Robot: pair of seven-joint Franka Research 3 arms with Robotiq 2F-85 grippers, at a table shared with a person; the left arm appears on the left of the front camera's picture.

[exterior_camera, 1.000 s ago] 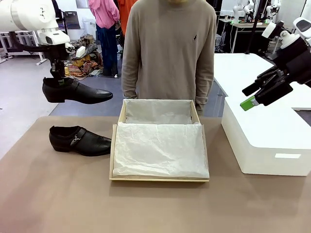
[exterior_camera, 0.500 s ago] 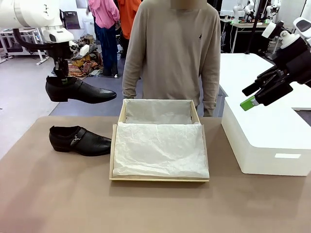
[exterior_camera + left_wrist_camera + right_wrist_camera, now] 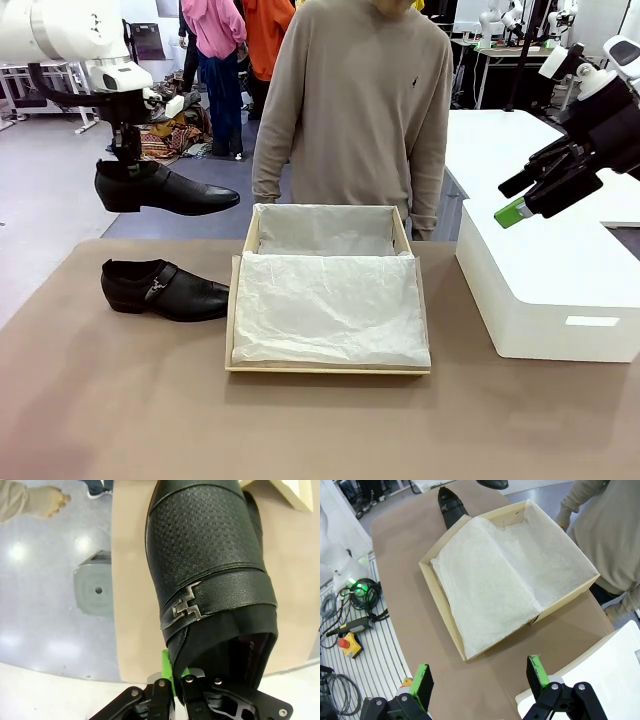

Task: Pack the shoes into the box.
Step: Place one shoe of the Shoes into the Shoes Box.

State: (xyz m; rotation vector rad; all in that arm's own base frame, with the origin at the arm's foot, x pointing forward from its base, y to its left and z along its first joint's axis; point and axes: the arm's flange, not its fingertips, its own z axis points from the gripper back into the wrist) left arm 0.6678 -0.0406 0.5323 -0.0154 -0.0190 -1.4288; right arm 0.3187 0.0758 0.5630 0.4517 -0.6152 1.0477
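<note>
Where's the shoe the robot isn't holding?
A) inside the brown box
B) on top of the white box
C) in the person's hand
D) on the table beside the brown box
D: the shoe lies on the table left of the box, while the left pincer holds the other shoe up in the air.

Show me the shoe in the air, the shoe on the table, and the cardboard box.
lifted shoe (image 3: 160,188), front view, middle of its upper.
shoe on the table (image 3: 195,296), front view, upper just toeward of the buckle.
cardboard box (image 3: 328,370), front view, on its near rim.
</note>
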